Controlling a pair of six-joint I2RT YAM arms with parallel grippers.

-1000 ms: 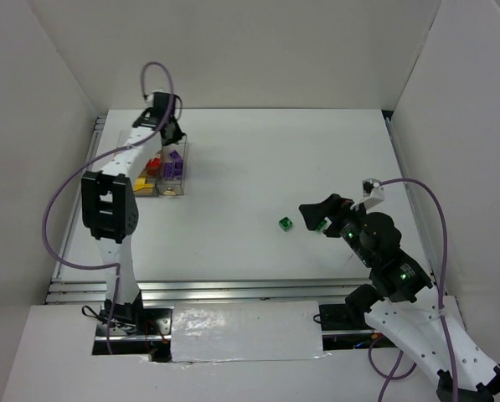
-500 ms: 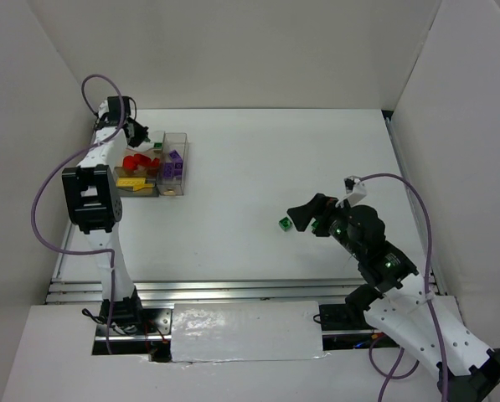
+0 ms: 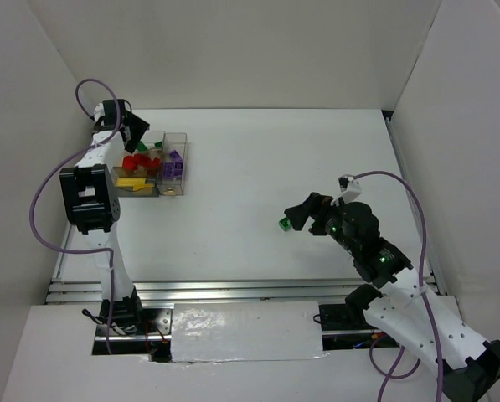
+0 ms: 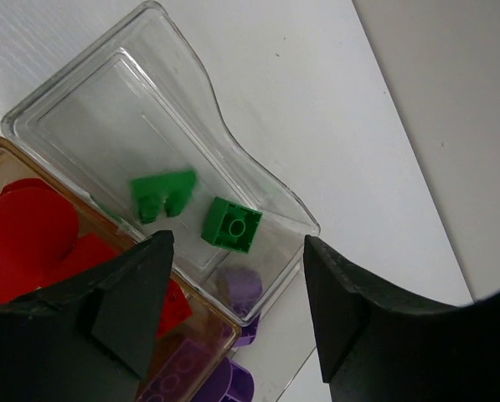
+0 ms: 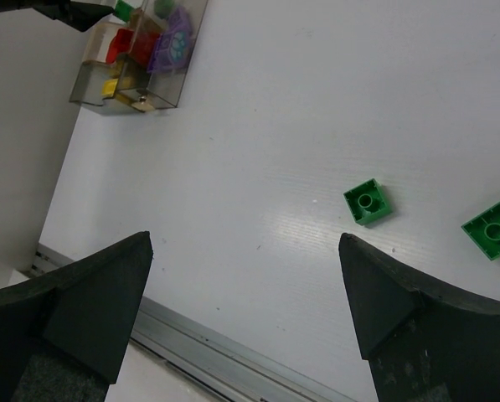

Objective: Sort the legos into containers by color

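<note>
My left pincer [image 4: 233,314] hangs over the far-left end of the clear plastic divided box [image 4: 99,109]. Its jaws are spread wide, with nothing between them. Below it is the box's long narrow compartment, its long axis running upper-left to lower-right in the left wrist view. That compartment holds a square green lego [image 4: 232,224], hollow underside up, and a second green lego [image 4: 163,193] tipped on its side. Red legos [image 4: 32,234] fill the next compartment over, and purple legos [image 4: 238,283] sit in the box's right-hand compartment.

My right pincer [image 5: 245,310] is well to the right of the box, above the white tabletop [image 3: 258,159], fully open and empty. Under it, far from the box, lie two loose legos. One is a small square green lego [image 5: 368,202], hollow underside up. The other is a longer green lego, hollow underside up, cut by the picture edge, its long axis slanting up-right.
</note>
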